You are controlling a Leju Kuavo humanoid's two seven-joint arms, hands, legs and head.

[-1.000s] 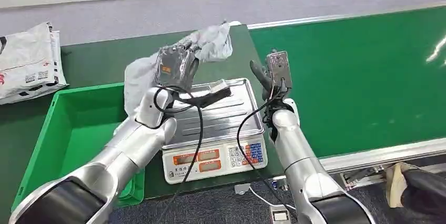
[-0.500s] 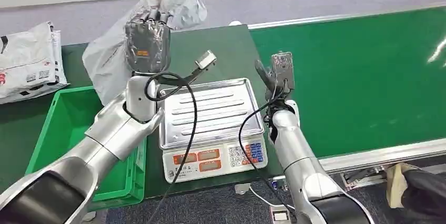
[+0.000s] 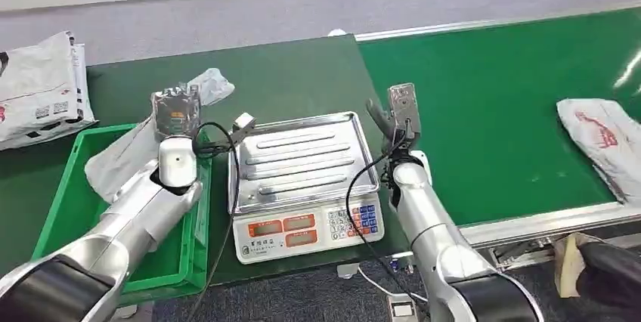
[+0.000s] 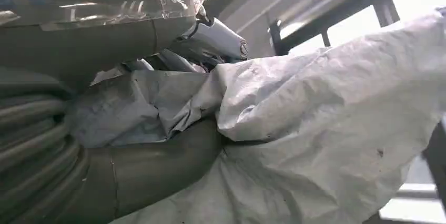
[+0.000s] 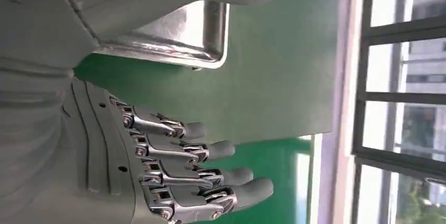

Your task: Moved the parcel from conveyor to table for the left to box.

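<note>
Parcel: the grey poly bag (image 3: 121, 157) hangs from your left hand (image 3: 175, 113) over the green bin (image 3: 68, 208), beside the scale (image 3: 302, 178).
Handling: judge it light, limp and slick; it creases and sags.
Hold: bunch a fold near its middle, not a loose corner.
Left hand: fingers wrapped on the bag.
Right hand (image 3: 399, 114): fingers spread apart, holding nothing.
Next parcel (image 3: 601, 140): lies on the conveyor (image 3: 499, 110).

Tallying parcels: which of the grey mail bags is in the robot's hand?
The bag over the green bin, gripped by the left hand. The others lie on the conveyor and table corner.
</note>
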